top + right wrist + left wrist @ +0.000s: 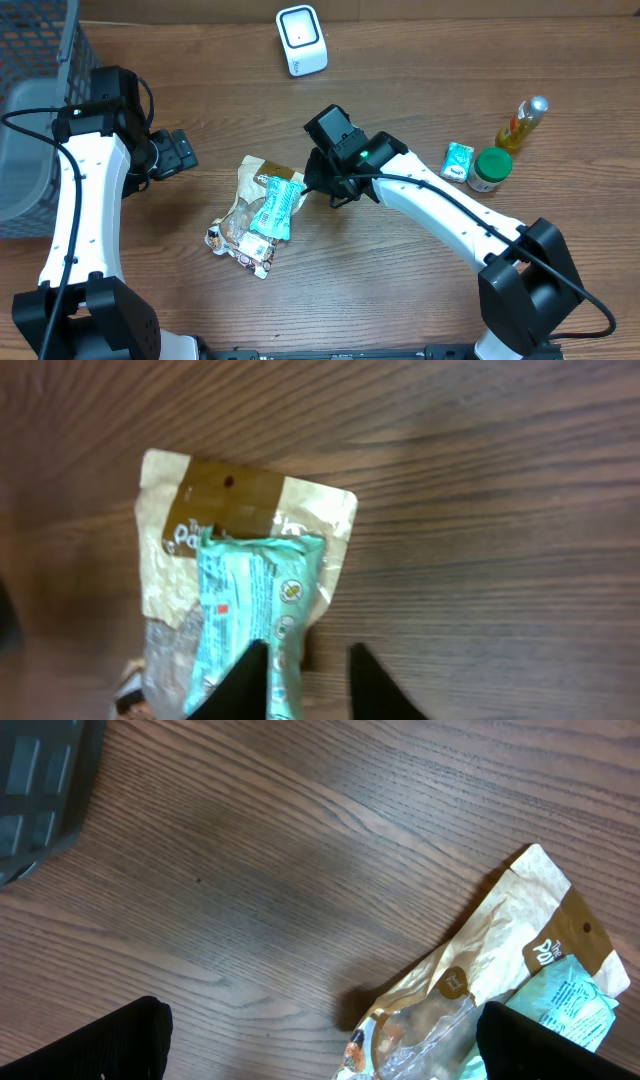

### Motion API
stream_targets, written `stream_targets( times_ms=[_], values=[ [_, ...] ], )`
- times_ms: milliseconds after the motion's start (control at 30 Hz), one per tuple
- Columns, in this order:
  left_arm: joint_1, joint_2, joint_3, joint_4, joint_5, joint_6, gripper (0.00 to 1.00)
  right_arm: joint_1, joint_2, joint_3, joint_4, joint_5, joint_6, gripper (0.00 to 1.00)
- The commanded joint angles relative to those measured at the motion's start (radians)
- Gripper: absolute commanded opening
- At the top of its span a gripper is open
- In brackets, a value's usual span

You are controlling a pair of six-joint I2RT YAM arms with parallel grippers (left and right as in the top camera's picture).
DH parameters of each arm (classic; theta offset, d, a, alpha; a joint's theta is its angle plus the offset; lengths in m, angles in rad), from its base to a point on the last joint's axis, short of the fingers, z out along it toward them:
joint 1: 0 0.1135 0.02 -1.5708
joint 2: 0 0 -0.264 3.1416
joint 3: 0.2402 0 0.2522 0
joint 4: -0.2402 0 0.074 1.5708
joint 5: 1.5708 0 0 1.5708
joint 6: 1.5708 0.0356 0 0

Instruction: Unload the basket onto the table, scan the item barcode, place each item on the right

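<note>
Close up, right pincer (312,685) over the edge of the packet (255,610), itself flat on the bag (240,490) mid-surface (350,300). Bin (25,140) far left, contents unclear; capped jar (490,168) and bottle (522,122) far right. Right pincer narrowly parted, contact with packet unclear; left pincer (320,1050) wide, empty, near bag; scanner (301,40) well apart.

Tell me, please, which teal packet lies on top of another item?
The longer teal packet, resting on the brown snack bag; the small teal packet sits on bare wood beside the green-lidded jar.
</note>
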Motion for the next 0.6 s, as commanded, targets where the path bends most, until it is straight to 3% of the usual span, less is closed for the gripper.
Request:
stream_targets(
  times_ms=[0,567],
  values=[
    [0.0,0.003,0.005,0.001,-0.003,0.0,0.99,0.012,-0.005,0.001,0.004,0.027,-0.008,0.36],
    [0.0,0.003,0.005,0.001,-0.003,0.0,1.0,0.167,0.08,-0.003,0.128,0.028,-0.009,0.39]
  ],
)
